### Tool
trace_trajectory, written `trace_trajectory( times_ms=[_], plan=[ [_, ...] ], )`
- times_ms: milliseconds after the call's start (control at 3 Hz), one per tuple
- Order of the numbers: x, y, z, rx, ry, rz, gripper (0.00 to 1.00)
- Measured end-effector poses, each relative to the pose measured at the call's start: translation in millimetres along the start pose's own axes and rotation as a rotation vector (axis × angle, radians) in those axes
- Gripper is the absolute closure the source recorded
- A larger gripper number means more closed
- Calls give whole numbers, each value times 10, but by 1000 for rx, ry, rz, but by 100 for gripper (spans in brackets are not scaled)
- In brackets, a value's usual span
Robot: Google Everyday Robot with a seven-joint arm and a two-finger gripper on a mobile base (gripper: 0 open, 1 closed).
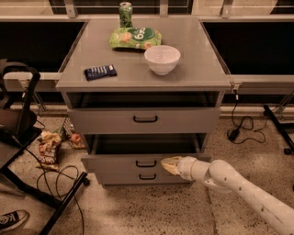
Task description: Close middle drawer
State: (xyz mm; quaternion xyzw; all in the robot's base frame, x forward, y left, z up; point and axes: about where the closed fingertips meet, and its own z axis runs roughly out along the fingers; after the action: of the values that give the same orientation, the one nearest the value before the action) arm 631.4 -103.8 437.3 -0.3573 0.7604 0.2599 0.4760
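The middle drawer (119, 163) is a grey drawer with a small black bar handle (146, 163). It still stands well out from the grey cabinet (202, 73), with a dark gap above its front. My gripper (168, 165) is at the end of the white arm that comes in from the lower right. It is shut, with its yellowish fingertips together, and it presses on the drawer front just right of the handle. The top drawer (145, 120) above looks open, but the bottom drawer (147, 177) below looks closed.
On the cabinet top stand a white bowl (162, 58), a green chip bag (135, 37), a green can (125, 13) and a dark blue bar (100, 71). A black stand (27, 101), cables and snack bags (47, 148) lie on the floor at left. A shoe (13, 219) is at the lower left.
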Motion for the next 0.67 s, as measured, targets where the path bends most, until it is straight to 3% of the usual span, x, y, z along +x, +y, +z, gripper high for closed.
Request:
trace_trajectory(
  times_ms=[333, 667],
  plan=[
    [10, -6, -1, 2, 1, 3, 82],
    [10, -6, -1, 2, 1, 3, 51]
  ],
)
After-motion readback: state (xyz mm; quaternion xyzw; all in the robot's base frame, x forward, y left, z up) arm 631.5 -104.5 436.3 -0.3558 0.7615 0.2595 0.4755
